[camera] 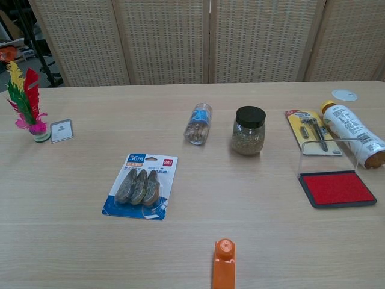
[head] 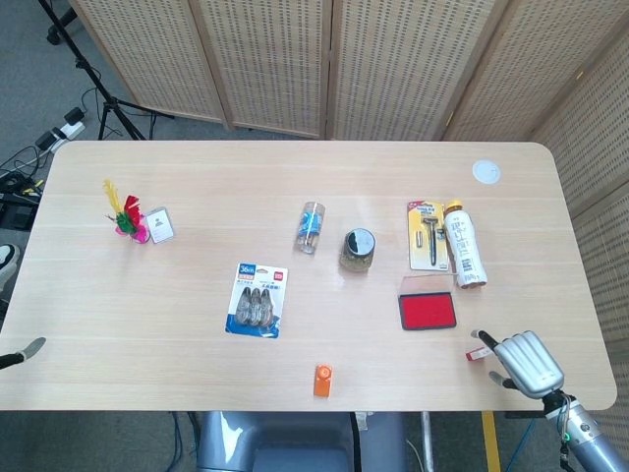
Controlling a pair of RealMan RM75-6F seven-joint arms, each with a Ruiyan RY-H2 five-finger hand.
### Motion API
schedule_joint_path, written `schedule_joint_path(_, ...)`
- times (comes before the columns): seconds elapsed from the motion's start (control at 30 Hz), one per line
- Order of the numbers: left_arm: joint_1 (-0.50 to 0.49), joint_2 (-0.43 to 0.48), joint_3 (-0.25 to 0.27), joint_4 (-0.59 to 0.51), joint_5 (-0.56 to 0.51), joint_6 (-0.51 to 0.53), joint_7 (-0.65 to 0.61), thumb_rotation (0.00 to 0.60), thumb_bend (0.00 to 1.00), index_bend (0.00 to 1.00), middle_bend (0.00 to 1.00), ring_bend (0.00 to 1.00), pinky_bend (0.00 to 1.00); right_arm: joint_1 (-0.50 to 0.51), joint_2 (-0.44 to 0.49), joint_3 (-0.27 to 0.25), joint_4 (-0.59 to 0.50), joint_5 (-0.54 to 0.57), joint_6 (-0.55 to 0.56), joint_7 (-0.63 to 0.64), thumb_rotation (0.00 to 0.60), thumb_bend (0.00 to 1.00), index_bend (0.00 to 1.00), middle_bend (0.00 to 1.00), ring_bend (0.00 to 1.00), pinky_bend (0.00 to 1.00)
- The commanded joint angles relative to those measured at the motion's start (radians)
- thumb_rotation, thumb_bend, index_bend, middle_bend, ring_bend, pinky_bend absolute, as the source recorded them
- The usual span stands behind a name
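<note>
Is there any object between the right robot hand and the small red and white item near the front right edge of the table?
Nothing visible lies between them. In the head view the right robot hand is right beside the small red and white item, fingertips almost at it. The red ink pad lies further back, off that path.

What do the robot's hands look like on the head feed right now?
The right hand has a silver-grey metallic shell with ribbed segments and dark fingertips; a green light shows on the grey wrist behind it. Of the left hand, only a slim grey-and-black tip shows.

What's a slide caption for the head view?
Right hand reaching at small red item near the red ink pad.
</note>
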Motion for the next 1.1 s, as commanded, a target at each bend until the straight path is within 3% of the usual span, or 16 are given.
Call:
schedule_joint_path(0.03,-0.002,-0.001,-0.002,0.001,-0.004,-0.004,0.003,0.600,0.00,0.00,0.00,0.00,0.00,0.015,-0.014,-0.006,0.017,0.000,-0.027,-0.009,0.600,0.23,0.34,0.96,1.00,1.00)
schedule_joint_path(0.4,-0.003,-0.003,-0.002,0.001,-0.008,-0.009,0.007,0.600,0.00,0.00,0.00,0.00,0.00,0.046,-0.059,-0.013,0.105,-0.014,-0.029,0.000,0.600,0.26,0.39,0.96,1.00,1.00)
schedule_joint_path(0.67,-0.005,-0.007,-0.004,0.003,-0.014,-0.014,0.016,0.600,0.00,0.00,0.00,0.00,0.00,0.062,-0.079,-0.023,0.153,-0.022,-0.023,0.038,0.600,0.34,0.42,0.96,1.00,1.00)
schedule_joint_path(1.1,-0.005,-0.015,-0.004,0.012,-0.015,-0.014,0.028,0.600,0.00,0.00,0.00,0.00,0.00,0.081,-0.107,-0.043,0.213,-0.018,-0.045,0.076,0.600,0.34,0.46,0.96,1.00,1.00)
